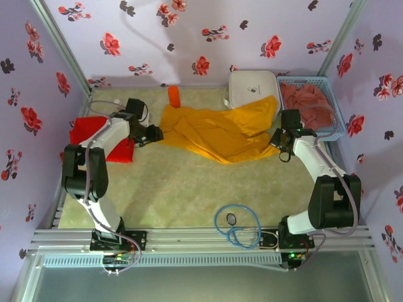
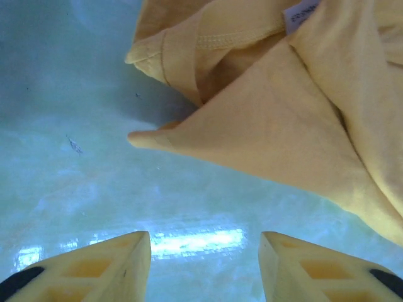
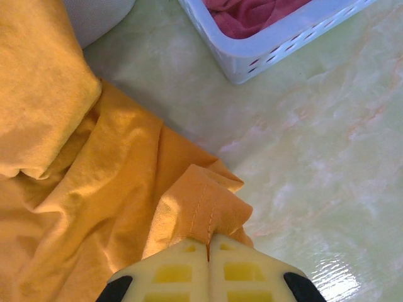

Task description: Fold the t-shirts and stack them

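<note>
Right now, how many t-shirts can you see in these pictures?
3. The yellow t-shirt lies crumpled in the middle, the red t-shirt lies at the far left, and the pink t-shirt sits in the blue basket. More could be hidden under it.

Nothing legible: the white tag on the yellow t-shirt bears print too blurred to read

The pale, marbled worktop carries 1 golden-yellow t-shirt, rumpled across its rear middle; 1 bright red t-shirt lies at the left edge; a white case and a blue basket sit side by side at the back right; a small orange object lies at the back; a coiled blue cable rests near the front.
</note>
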